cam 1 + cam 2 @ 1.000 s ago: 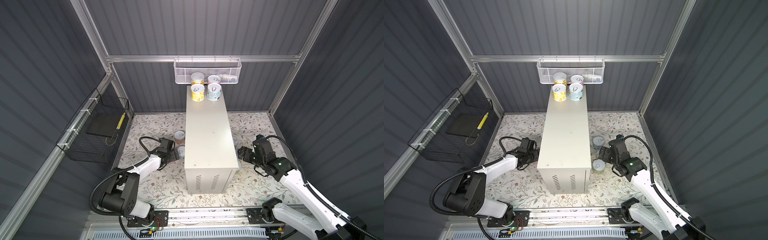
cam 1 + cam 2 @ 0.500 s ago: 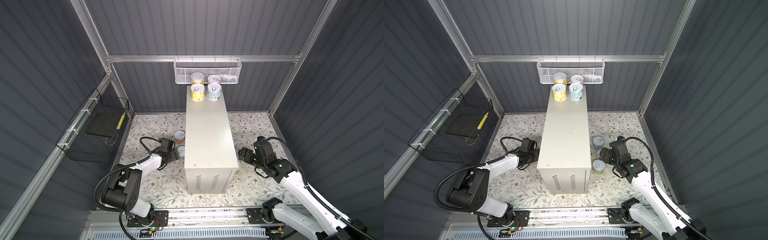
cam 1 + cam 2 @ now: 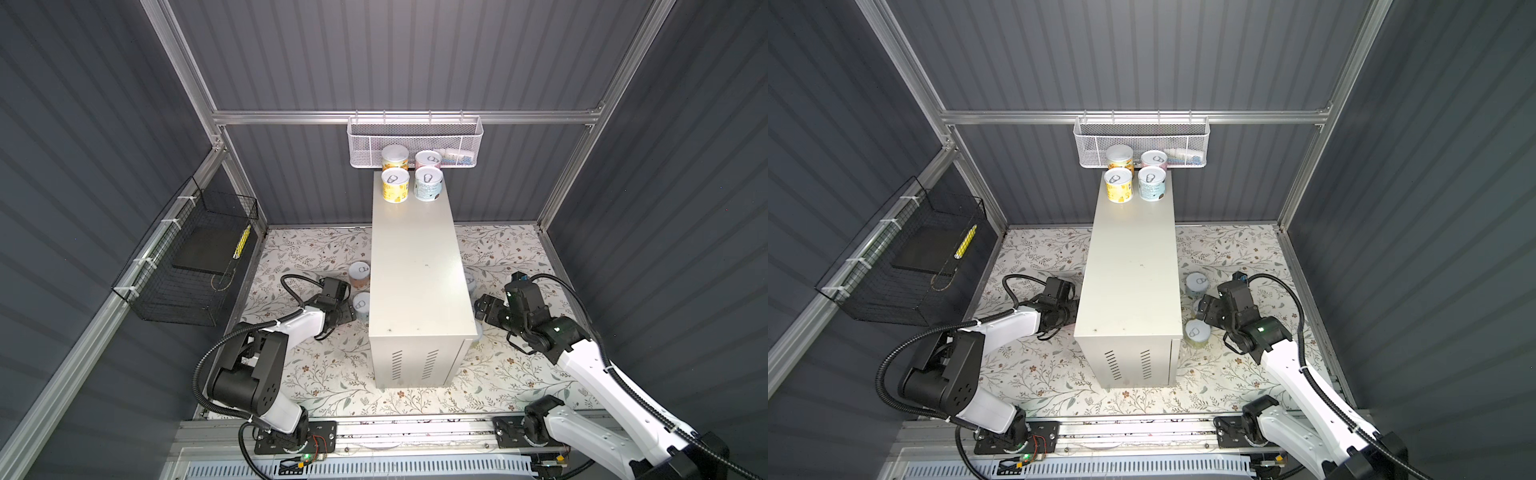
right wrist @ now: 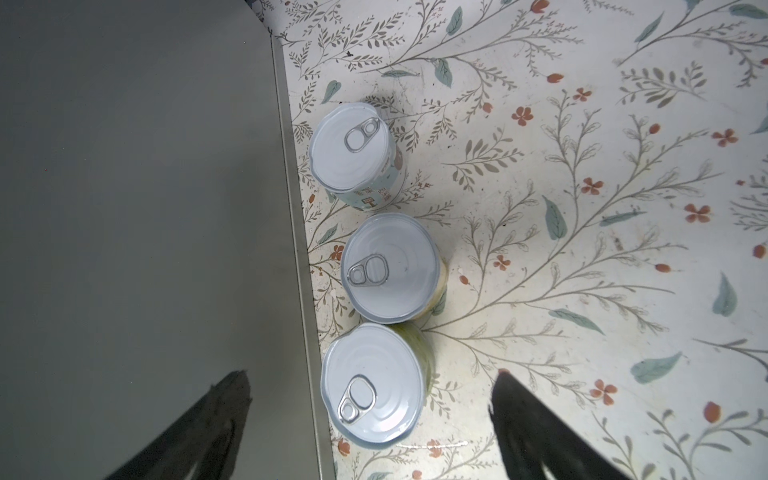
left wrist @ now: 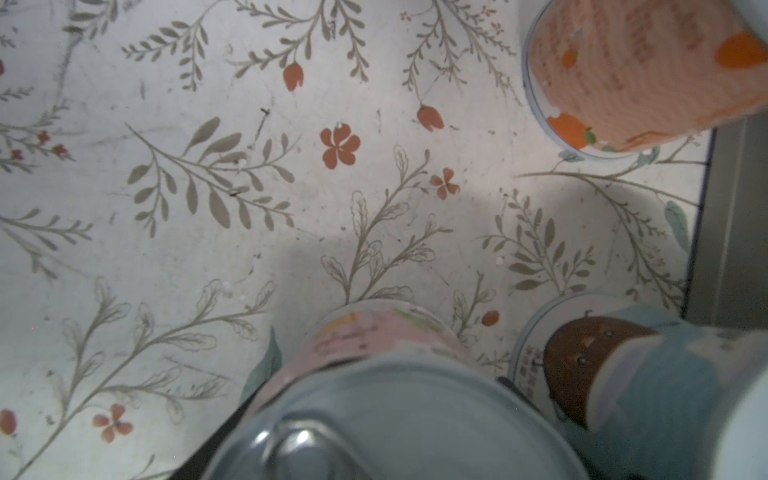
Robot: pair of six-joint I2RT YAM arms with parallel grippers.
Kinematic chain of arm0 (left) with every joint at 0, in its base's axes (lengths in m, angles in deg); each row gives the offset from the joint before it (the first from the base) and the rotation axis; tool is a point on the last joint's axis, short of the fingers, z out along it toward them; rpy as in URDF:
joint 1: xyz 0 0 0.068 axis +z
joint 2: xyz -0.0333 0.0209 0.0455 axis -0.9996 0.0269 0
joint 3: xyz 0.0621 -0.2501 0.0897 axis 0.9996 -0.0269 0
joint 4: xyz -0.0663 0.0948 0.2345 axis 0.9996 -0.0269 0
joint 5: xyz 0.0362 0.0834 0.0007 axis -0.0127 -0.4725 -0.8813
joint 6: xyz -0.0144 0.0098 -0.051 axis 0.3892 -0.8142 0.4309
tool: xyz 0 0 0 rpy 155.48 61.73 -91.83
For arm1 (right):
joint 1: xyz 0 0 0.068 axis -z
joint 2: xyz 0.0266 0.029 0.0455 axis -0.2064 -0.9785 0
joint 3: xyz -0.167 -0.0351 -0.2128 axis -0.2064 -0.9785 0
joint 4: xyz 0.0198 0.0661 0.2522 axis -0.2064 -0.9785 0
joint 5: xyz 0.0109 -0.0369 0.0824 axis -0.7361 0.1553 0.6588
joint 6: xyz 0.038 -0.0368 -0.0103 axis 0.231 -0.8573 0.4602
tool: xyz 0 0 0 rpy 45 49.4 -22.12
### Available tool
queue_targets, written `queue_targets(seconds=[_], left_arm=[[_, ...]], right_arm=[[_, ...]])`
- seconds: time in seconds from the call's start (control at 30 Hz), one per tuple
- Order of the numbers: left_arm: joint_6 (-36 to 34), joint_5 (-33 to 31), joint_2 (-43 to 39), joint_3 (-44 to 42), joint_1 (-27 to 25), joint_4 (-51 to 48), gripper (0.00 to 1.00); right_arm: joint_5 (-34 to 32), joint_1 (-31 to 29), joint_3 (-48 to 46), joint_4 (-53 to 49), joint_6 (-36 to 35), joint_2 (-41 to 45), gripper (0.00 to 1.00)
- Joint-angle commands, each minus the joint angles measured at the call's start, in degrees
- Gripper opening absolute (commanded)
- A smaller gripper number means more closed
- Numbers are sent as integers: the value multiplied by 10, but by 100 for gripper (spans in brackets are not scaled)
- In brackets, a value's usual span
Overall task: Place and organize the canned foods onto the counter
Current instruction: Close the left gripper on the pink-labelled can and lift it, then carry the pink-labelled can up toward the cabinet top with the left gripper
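Right claw point(image 4: 370, 376) hangs open, the nearest can point(image 4: 374, 386) dead ahead; left claw point(image 3: 345, 311) straddles the pink can point(image 5: 374, 345), grip unclear.

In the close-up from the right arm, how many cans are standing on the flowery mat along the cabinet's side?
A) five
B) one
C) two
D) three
D: three upright cans stand in a row beside the cabinet: a pale blue can, a yellowish can and a greenish can, each showing its pull-tab lid.
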Motion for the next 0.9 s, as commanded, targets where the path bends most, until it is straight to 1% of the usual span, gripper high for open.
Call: queue_targets(seconds=[0.0,0.03,0.07,0.1,0.13,0.17,0.27,0.43,0.53,0.67,0.77,0.8,0.87], left_arm=[[3,-15,-5,10,5,-25,65],[0,-19,-9,13,5,-32,59],[-5,-20,-16,16,6,-37,48],[-10,-22,-22,19,6,-44,32],[-12,-26,-28,23,5,-52,12],[-13,-32,-34,29,5,-63,0],[-28,-33,-56,55,6,-100,0],[-63,0,-111,124,5,-178,0],[-82,23,-136,184,6,-240,0],[-118,51,-148,280,6,-321,0],[-147,72,-134,367,5,-389,0],[-154,80,-128,413,6,-405,0],[-170,87,-116,464,6,-432,0]], right_arm=[[5,3,3,-1,0,-4,92],[4,3,4,-1,0,-3,92],[3,3,4,-2,-1,-1,92],[3,4,4,-2,-1,1,92],[3,4,5,-2,-1,2,92],[5,4,6,-2,-2,4,92],[6,4,9,-7,-1,9,92],[11,5,11,-16,5,30,92],[5,5,25,-41,-1,39,92],[-2,6,40,-68,-12,52,93],[-11,7,48,-78,-16,59,93],[-13,7,52,-81,-18,59,93],[-14,9,58,-83,-18,60,93]])
